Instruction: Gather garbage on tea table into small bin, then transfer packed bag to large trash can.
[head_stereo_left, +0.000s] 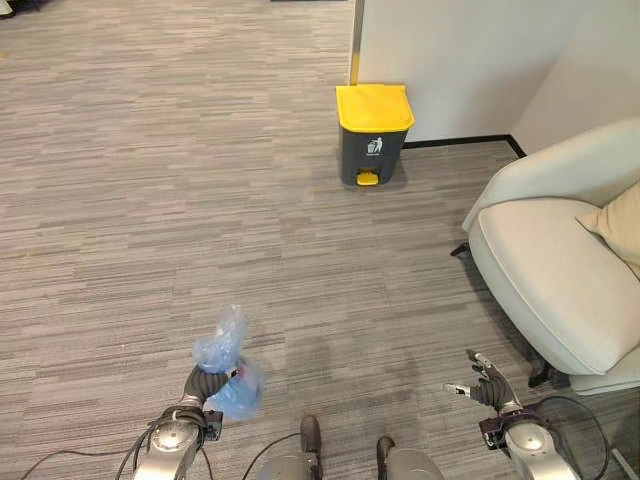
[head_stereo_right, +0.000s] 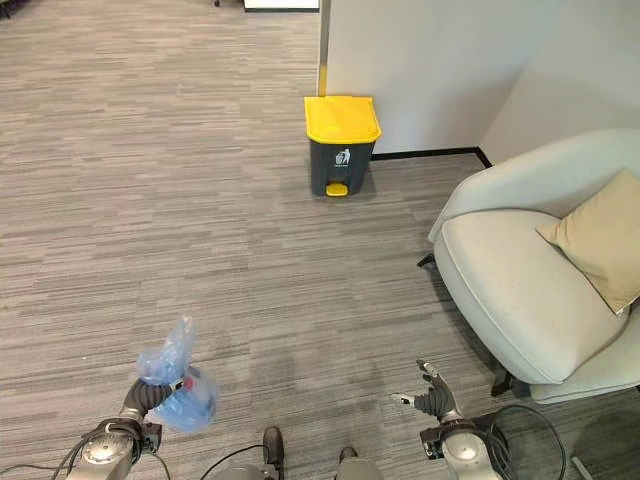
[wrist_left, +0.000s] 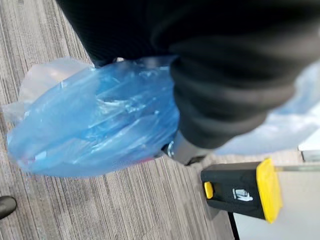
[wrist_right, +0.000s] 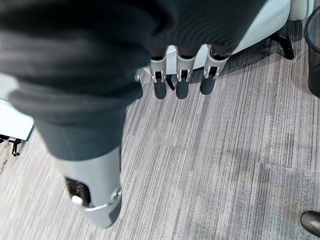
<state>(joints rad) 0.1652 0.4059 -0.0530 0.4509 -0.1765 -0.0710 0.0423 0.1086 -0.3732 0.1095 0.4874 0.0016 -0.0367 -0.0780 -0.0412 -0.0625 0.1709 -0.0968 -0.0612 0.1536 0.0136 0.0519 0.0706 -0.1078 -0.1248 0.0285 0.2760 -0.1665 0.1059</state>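
The grey pedal trash can with yellow lid (head_stereo_left: 374, 133) stands well ahead by the wall; the crumpled blue plastic bag (head_stereo_left: 228, 370) hangs clutched in the left hand (head_stereo_left: 201, 384), the nearer one; right hand (head_stereo_left: 482, 380) hangs spread and empty

The robot's L hand (head_stereo_left: 203, 383), under its dark ribbed cover, is raised at lower left w/ fingers curled round the neck of a crinkled translucent blue plastic bag (head_stereo_left: 228, 368), held off the floor. L forearm angles up from the bottom edge. R hand (head_stereo_left: 484, 383) is at lower right, holding nothing, silver dark-tipped fingers (wrist_right: 182, 82) relaxed and slightly spread, thumb apart.
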